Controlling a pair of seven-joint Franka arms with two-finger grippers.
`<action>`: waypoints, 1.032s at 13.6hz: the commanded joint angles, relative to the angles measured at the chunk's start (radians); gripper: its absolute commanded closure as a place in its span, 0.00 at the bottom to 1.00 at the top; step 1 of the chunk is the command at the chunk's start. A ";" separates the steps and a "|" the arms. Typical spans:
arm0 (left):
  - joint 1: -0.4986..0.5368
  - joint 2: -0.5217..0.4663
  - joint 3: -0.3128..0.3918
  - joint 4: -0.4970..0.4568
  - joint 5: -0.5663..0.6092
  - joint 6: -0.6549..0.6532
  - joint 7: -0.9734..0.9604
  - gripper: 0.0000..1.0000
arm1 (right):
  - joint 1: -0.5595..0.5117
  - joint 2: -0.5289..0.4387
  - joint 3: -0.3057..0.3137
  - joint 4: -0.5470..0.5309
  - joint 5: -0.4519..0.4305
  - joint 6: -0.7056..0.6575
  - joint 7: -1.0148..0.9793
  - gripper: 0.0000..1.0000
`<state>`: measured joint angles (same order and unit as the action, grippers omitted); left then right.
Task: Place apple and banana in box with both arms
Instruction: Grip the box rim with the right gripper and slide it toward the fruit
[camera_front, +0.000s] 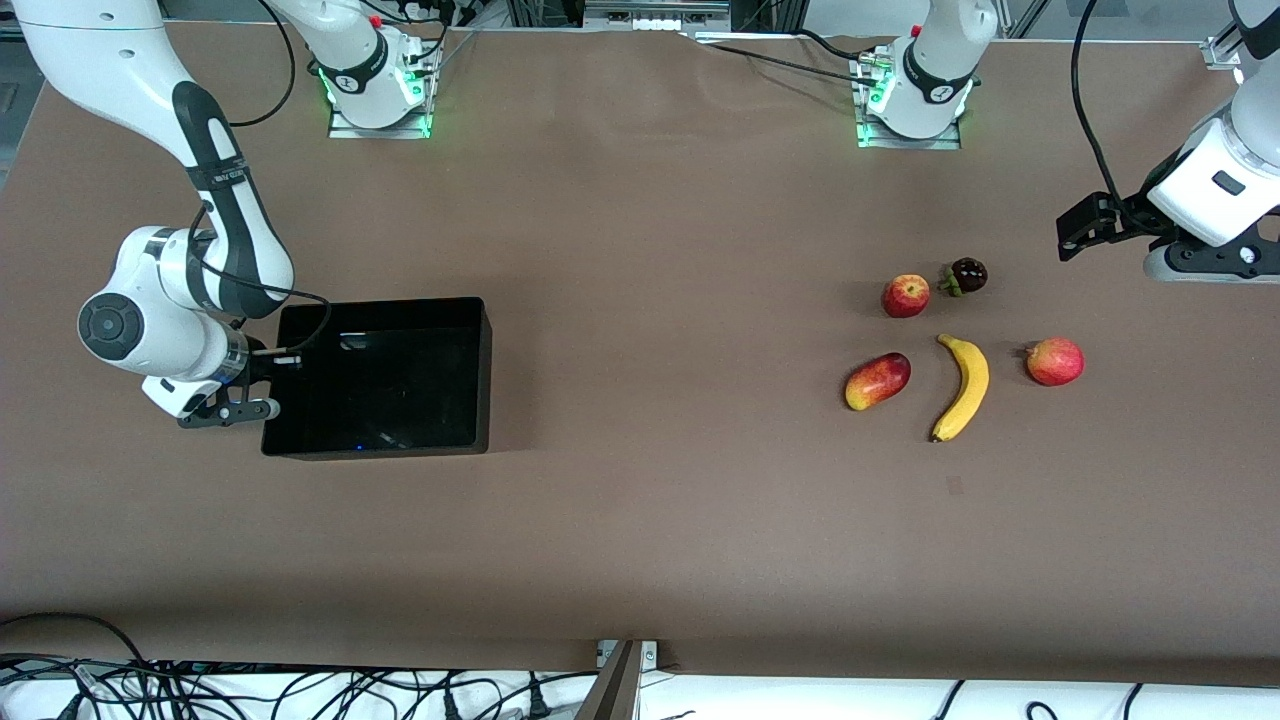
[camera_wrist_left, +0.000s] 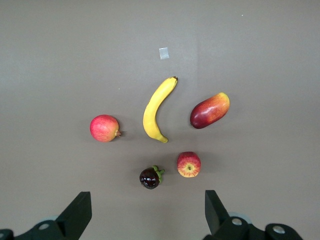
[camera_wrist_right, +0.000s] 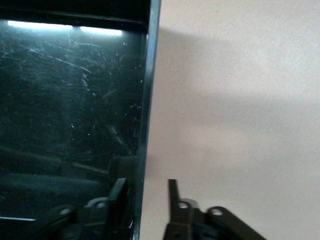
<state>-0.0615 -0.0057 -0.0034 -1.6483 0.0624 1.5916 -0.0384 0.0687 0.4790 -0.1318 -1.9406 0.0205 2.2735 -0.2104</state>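
Right end effector (camera_wrist_right: 146, 200) straddles one box (camera_front: 480, 380) wall.

Even overhead light, glare on box (camera_wrist_right: 75, 100)

Table (camera_front: 640, 560): wide, covered edge to edge in matte brown sheet, faintly creased toward the edge farthest from the front camera.
Mark: small pale square patch (camera_front: 955, 486) stuck flat on the table cover, toward the left arm's end.
Frame: silvery metal profiles (camera_front: 650, 12) just past the table's edge farthest from the front camera.
Bracket: small metal plate (camera_front: 628, 652) at the middle of the table's nearest edge, a dark slanted bar (camera_front: 610, 692) just below it.
Floor strip: white surface (camera_front: 850, 700) along the table's nearest edge, strewn with black cables (camera_front: 300, 690).
Light: even, from above the table; soft shadows only.
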 joint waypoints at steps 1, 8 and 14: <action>-0.001 0.007 -0.001 0.027 -0.013 -0.022 -0.001 0.00 | -0.010 -0.023 0.007 -0.006 0.026 -0.034 -0.003 1.00; -0.001 0.009 -0.001 0.027 -0.013 -0.022 -0.003 0.00 | 0.002 -0.036 0.062 0.211 0.062 -0.256 -0.009 1.00; -0.001 0.004 -0.010 0.028 -0.015 -0.060 -0.004 0.00 | 0.172 -0.007 0.162 0.391 0.064 -0.368 0.283 1.00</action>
<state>-0.0620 -0.0057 -0.0049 -1.6477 0.0624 1.5794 -0.0384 0.1553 0.4523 0.0204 -1.6064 0.0695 1.9406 -0.0357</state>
